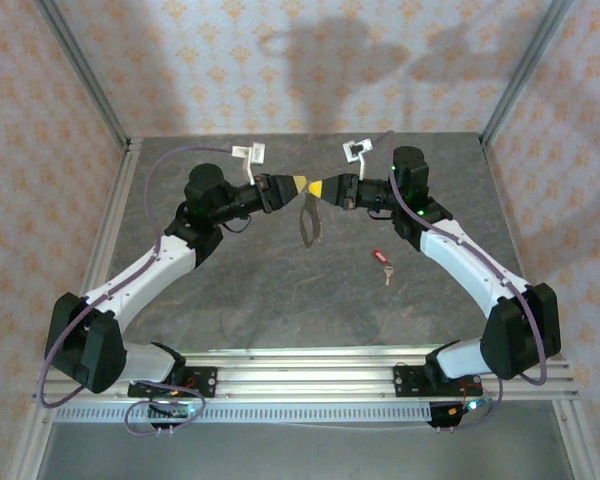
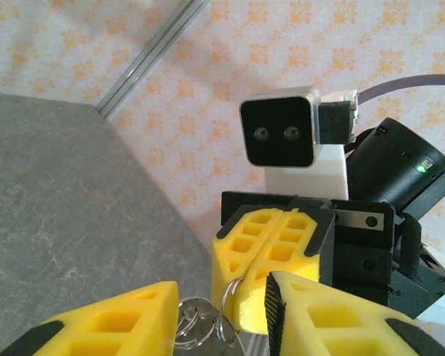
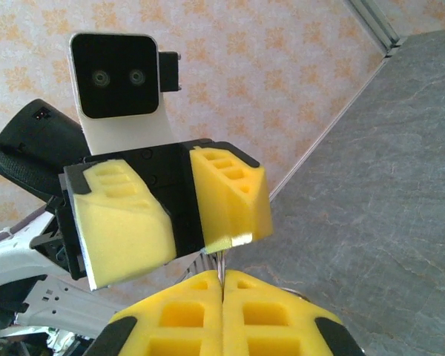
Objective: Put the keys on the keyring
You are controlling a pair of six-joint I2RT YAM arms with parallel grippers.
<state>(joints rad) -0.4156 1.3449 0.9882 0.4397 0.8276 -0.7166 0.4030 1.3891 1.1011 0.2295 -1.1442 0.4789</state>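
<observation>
the keyring [image 2: 200,326] is cut off at the lower edge.

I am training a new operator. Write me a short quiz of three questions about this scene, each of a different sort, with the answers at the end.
1. True or false: the red key is already threaded on the keyring.
2. Which one pinches the keyring and holds it above the table?
A) the left end effector
B) the right end effector
C) neither; it lies flat on the table
3. Fill the gap: the jaws of the left end effector stand ____, one finger on each side of the keyring.

Key
1. False: the red key lies on the table, apart from the keyring.
2. B
3. open
</observation>
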